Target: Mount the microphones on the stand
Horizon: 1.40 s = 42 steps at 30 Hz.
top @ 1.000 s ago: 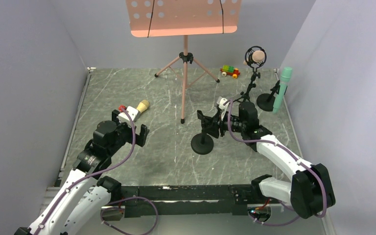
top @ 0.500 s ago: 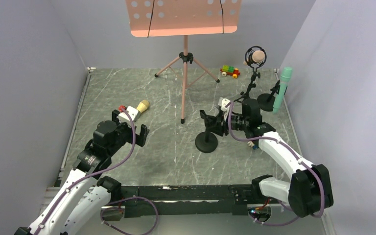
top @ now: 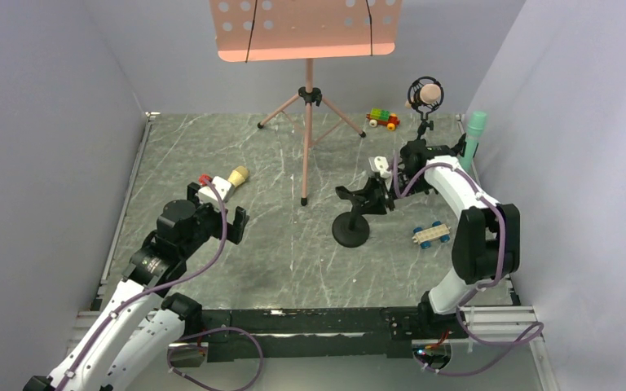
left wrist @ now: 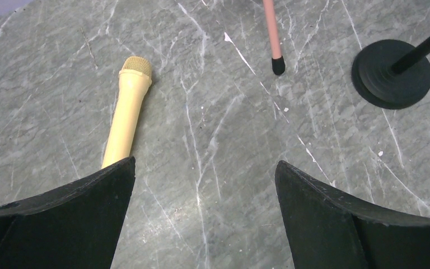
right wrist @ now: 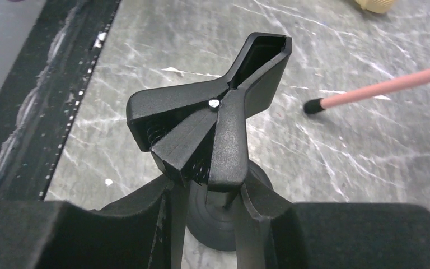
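The pale yellow microphone [top: 235, 176] lies flat on the table; in the left wrist view [left wrist: 125, 115] its handle end runs under my left finger. My left gripper [top: 215, 208] [left wrist: 205, 162] hovers over it, open and empty. My right gripper [top: 372, 198] [right wrist: 210, 196] is shut on the spring clip [right wrist: 218, 129] of a small black stand with a round base [top: 350, 232]. The salmon pink microphone [top: 428, 95] sits in a ring mount on a black stand at the back. The teal microphone [top: 473, 134] stands in a holder at the back right.
A pink music stand [top: 308, 98] on a tripod stands at the back centre; one leg tip [left wrist: 278, 64] is near the yellow microphone. A brick toy car [top: 382, 119] is at the back, another [top: 429, 235] right of the stand's base. Walls close in left and right.
My right arm has carried the small black stand a little right and back, and its elbow has swung back and away from the right wall, uncovering a toy car. The left arm has not moved.
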Each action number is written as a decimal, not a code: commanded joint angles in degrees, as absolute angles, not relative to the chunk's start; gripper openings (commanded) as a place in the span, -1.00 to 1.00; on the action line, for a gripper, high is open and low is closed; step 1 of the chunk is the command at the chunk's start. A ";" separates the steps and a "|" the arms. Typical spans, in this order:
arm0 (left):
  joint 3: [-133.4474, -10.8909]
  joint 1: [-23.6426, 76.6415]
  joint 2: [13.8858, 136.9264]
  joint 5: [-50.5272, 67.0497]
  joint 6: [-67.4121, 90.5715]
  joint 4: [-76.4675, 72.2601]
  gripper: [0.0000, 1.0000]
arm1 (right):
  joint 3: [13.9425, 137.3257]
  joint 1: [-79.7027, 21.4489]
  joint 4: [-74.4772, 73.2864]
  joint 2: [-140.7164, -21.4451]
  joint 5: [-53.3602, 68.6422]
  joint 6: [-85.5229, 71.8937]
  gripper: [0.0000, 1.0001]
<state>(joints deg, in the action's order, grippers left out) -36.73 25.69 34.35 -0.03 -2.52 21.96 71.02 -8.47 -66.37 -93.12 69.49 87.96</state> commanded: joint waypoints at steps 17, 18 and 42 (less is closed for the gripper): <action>-36.34 25.41 33.95 0.18 -2.90 20.48 0.99 | 64.62 -5.68 -46.81 -87.78 62.97 61.46 0.53; -36.30 25.47 33.74 0.18 -2.90 20.36 0.99 | 63.18 -5.28 -43.70 -86.32 61.05 58.75 0.57; -36.47 25.49 32.43 0.89 -2.90 20.18 0.99 | 28.36 -10.58 9.47 -58.83 47.16 14.05 0.88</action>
<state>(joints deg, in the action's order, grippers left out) -36.23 25.69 32.45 0.16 -2.52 21.76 30.02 -6.55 -0.93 -58.28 50.89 19.79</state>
